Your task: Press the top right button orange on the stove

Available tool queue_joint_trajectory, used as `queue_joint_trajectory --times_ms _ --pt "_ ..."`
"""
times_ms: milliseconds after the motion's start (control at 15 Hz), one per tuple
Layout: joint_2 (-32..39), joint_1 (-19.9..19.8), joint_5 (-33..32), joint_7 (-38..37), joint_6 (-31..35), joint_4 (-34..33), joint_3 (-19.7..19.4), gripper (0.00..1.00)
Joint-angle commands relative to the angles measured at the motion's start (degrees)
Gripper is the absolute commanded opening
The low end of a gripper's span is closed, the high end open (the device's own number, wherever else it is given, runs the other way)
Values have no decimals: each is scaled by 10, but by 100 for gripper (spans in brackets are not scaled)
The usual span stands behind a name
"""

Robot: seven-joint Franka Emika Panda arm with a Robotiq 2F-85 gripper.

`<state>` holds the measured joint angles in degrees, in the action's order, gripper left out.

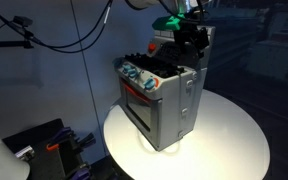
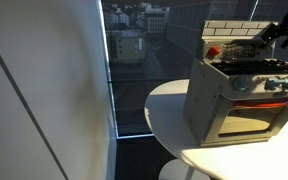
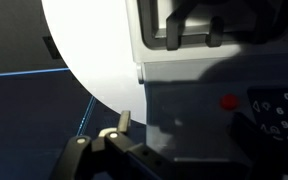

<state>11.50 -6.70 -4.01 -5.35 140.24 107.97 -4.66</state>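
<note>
The grey toy stove [image 1: 162, 95] stands on a round white table [image 1: 234, 140]; it also shows in an exterior view [image 2: 239, 95] with its white brick-pattern back panel [image 2: 229, 32] and red-trimmed oven door [image 2: 252, 110]. My gripper [image 1: 191, 38] hovers above the stove's back corner by the back panel, also seen in an exterior view [image 2: 274, 30]. In the wrist view the jaws [image 3: 182, 130] look open and empty over a shadowed grey stove surface [image 3: 184, 100]. A small red-orange round button [image 3: 229, 101] lies just beyond them, to the right.
Coloured knobs [image 1: 139, 76] line the stove's front above the oven door. Cables hang in the air, and dark equipment [image 1: 44, 140] sits beside the table. A white wall [image 2: 44, 90] and a window [image 2: 134, 50] stand next to the table.
</note>
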Motion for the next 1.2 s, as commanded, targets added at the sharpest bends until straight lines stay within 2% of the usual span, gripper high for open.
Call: queue_joint_trajectory --times_ms 0,667,1133 --pt "1 0 15 17 -2 -8 -4 100" --pt "-16 -3 55 51 -42 2 0 100" --pt "-41 -4 66 67 -100 6 -2 100"
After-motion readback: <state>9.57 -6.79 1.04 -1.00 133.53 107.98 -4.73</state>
